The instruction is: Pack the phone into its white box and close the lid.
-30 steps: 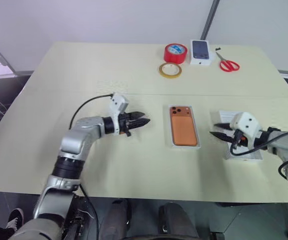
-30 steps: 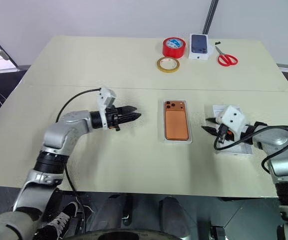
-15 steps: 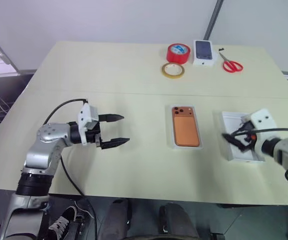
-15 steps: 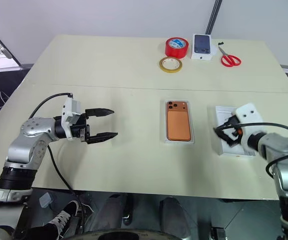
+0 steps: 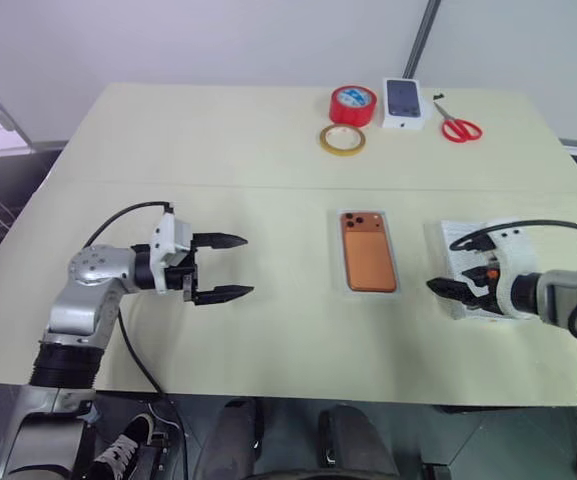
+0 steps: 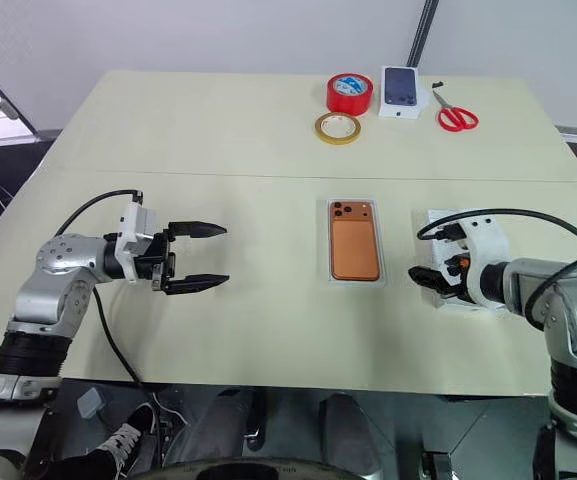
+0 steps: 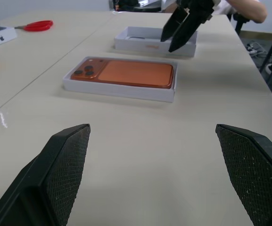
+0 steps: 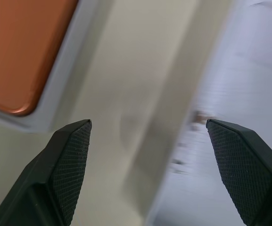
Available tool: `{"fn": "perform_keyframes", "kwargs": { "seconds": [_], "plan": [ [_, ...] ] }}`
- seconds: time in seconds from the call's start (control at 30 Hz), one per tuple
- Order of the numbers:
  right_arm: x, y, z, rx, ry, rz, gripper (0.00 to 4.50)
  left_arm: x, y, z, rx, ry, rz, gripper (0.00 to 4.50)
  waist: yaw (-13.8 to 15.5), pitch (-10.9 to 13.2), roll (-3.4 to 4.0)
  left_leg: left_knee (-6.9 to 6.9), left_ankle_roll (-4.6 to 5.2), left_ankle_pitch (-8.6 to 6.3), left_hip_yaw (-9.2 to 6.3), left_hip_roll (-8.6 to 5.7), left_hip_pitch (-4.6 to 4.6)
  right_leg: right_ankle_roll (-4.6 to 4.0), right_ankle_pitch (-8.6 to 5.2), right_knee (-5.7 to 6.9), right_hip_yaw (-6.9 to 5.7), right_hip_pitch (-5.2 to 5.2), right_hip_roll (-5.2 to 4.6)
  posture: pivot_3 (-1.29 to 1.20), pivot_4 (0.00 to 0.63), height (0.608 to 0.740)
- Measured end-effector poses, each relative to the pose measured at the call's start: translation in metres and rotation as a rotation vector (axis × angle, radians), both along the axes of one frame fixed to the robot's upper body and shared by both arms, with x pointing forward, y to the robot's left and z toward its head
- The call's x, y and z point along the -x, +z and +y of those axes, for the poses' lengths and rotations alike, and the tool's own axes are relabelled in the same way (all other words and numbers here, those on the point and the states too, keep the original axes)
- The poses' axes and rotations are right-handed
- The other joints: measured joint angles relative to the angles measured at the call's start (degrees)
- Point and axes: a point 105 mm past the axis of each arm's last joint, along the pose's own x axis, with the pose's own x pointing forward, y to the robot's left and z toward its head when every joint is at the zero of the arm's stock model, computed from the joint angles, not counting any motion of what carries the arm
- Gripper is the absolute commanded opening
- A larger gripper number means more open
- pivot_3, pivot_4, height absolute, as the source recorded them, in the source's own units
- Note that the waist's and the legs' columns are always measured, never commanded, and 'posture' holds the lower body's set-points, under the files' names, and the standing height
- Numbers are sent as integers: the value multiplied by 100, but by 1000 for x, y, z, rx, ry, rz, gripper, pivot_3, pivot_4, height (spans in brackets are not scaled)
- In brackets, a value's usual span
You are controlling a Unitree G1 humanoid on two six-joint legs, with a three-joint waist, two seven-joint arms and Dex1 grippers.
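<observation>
The orange phone (image 5: pixel 368 265) lies back up in the shallow white box (image 5: pixel 368 291) at the table's middle. To its right the white lid (image 5: pixel 465 242) rests open side up. My left gripper (image 5: pixel 247 266) hovers open well left of the box, pointing toward it with nothing between its fingers. My right gripper (image 6: pixel 423 277) is open and tilted down over the lid's edge nearest the phone, holding nothing. The left wrist view has the phone (image 7: pixel 126 73), the lid (image 7: pixel 150 40) behind it and the right gripper (image 7: pixel 179 29). The right wrist view looks down on the strip of table between the box (image 8: pixel 65 80) and the lid (image 8: pixel 249 94).
At the table's far edge lie a red tape roll (image 5: pixel 353 104), a yellow tape ring (image 5: pixel 341 139), a white box printed with a dark phone (image 5: pixel 402 103) and red scissors (image 5: pixel 458 127). A seam (image 5: pixel 268 188) crosses the tabletop.
My left gripper has drawn back to the left, away from the box, rolled and spread its fingers wider. My right gripper has rolled and tipped down at the lid's inner edge.
</observation>
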Motion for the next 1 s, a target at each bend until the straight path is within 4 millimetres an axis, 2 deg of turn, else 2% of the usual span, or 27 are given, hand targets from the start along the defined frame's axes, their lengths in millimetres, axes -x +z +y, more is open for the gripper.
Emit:
{"fn": "perform_keyframes", "kwargs": {
  "seconds": [0.07,0.17,0.37,0.4,0.73,0.93,1.0],
  "plan": [
    [-4,-1,0,10,-10,19,4076,-1,0,0,2,9,0,4477,-8,0,0,3,0,0,0,0,0,0,0,0,1,1,0,0,150,740],
    [-8,-5,0,28,-18,37,3225,-3,0,0,7,31,-3,4500,-7,0,0,1,1,0,0,0,0,0,0,0,0,-1,0,0,150,740],
    [-11,-8,-10,79,-56,27,276,3,-10,1,11,75,20,4500,-55,0,0,0,2,-1,1,0,0,0,0,2,0,-1,0,0,150,740],
    [-12,-8,-12,84,-62,28,52,3,-11,2,12,82,22,4500,-62,-1,-1,0,2,-1,-1,1,0,0,0,2,-2,0,0,0,150,740],
    [-12,-12,-12,8,-93,2,52,1,-9,1,29,113,71,4500,-104,-8,-12,2,3,-2,0,1,4,1,1,1,-2,9,3,0,150,740],
    [-20,-9,-11,-56,-122,-14,52,-2,-5,0,36,127,58,4500,-125,-7,-11,0,3,-2,1,1,4,1,1,3,1,3,5,0,150,740],
    [-28,-4,-7,-83,-123,-36,52,-3,-5,-1,40,127,56,4500,-142,-5,-7,0,3,-2,6,1,3,1,1,5,7,-2,6,0,150,740]
  ]
}}
